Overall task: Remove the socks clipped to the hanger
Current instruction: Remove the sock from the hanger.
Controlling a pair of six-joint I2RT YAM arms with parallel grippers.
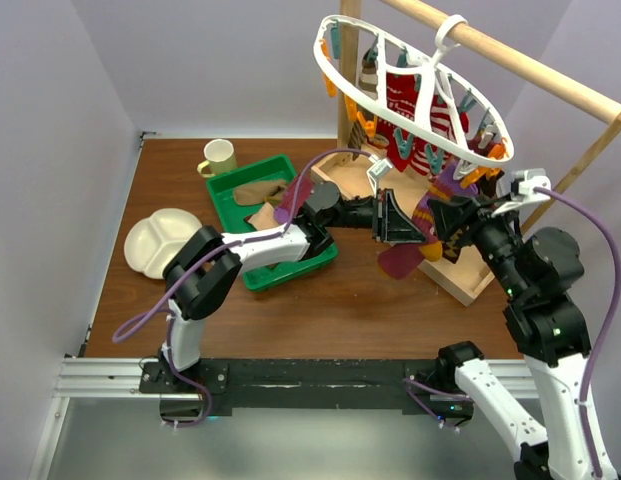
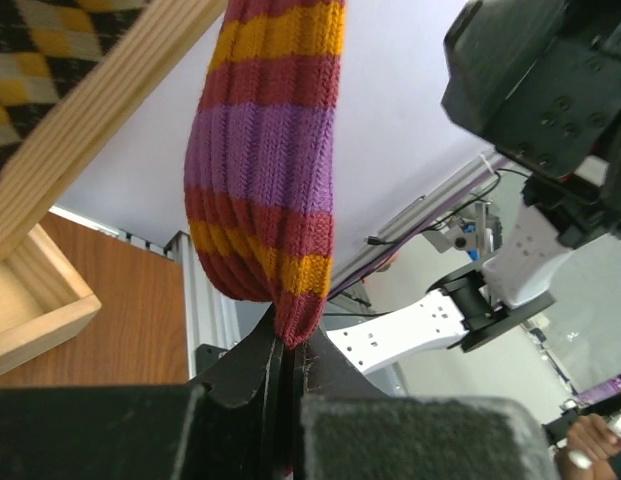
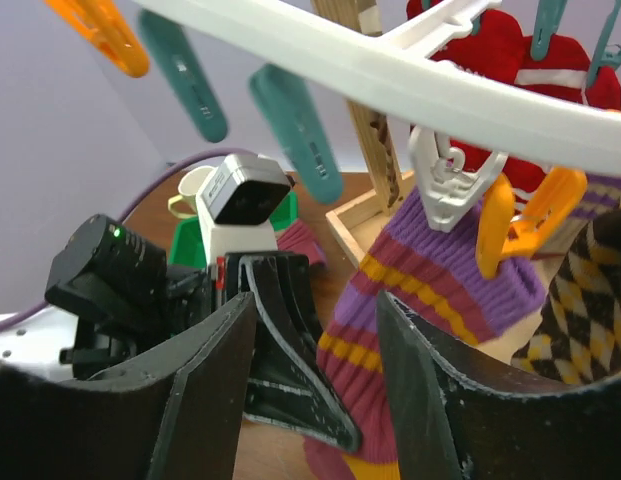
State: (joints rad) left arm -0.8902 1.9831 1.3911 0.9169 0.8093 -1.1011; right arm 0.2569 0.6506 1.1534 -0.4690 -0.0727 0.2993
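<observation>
The left gripper (image 2: 290, 365) is shut tight on the middle of a striped sock (image 2: 265, 160), a ribbed knit in bands of purple, maroon and orange that bulges just above the pinch. The right gripper (image 3: 315, 330) stands about half open, its dark fingers (image 3: 205, 400) on either side of the same sock higher up. It has hold of nothing that I can see.

The sock's cuff hangs from an orange clip (image 3: 515, 225) under the hanger (image 3: 390, 70), a white plastic oval with cross ribs. More teal clips (image 3: 295, 130) dangle along the rim with nothing in them. A brown and cream argyle sock (image 3: 580, 310) hangs just beside the striped one, and a red sock with white stripes (image 1: 405, 105) is clipped further back. The hanger's hook sits over a round wooden rail (image 1: 530, 60).

Below is the stand's shallow wooden box base (image 1: 468, 280). What lies in it I cannot tell.

Left of the arms, a green plastic tray (image 1: 240, 170) holds loose socks in tan and brown (image 1: 258, 192). A pale mug (image 1: 219, 157) stands just behind the tray. A white divided plate (image 1: 160, 240) sits near its left side on the brown table (image 1: 370, 320).
</observation>
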